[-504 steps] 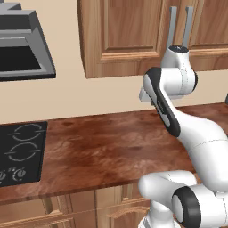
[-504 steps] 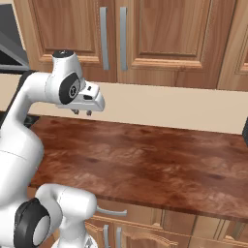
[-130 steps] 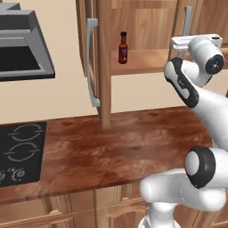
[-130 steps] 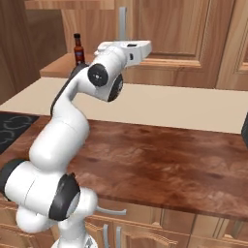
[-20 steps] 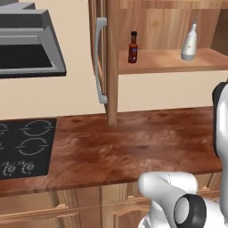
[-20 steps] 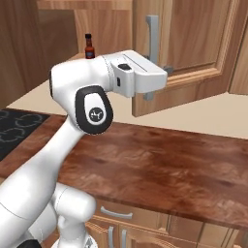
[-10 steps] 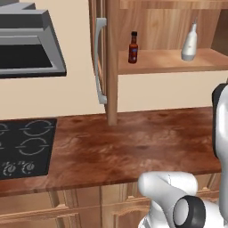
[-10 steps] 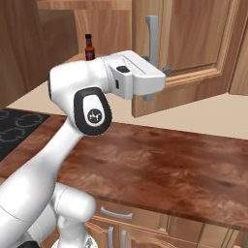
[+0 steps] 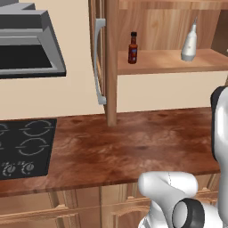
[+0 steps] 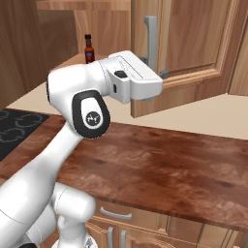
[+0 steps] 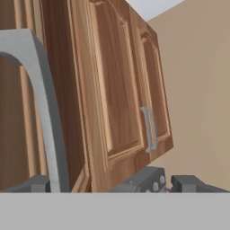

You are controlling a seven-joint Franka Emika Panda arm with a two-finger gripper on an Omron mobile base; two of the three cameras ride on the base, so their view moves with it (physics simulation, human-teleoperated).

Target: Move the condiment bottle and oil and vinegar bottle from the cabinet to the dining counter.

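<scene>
The cabinet (image 9: 164, 62) stands open. On its inner shelf the condiment bottle (image 9: 132, 47), red with a dark cap, stands at the left, and the pale oil and vinegar bottle (image 9: 189, 42) stands at the right. The condiment bottle (image 10: 88, 48) also shows behind my arm in the right base view. My gripper (image 10: 162, 76) is up at the swung-out right door (image 10: 193, 43), by the lower end of its grey bar handle (image 10: 151, 41). In the hand view the gripper (image 11: 114, 184) is open, and the handle (image 11: 42, 108) rises just inside the left fingertip (image 11: 38, 183). The dining counter is out of view.
The left cabinet door (image 9: 109, 67) juts out edge-on over the counter, its handle (image 9: 99, 62) facing left. Below lies a reddish-brown counter (image 9: 133, 147) with a black stovetop (image 9: 22, 149) at the left. A grey range hood (image 9: 26, 49) hangs at the upper left.
</scene>
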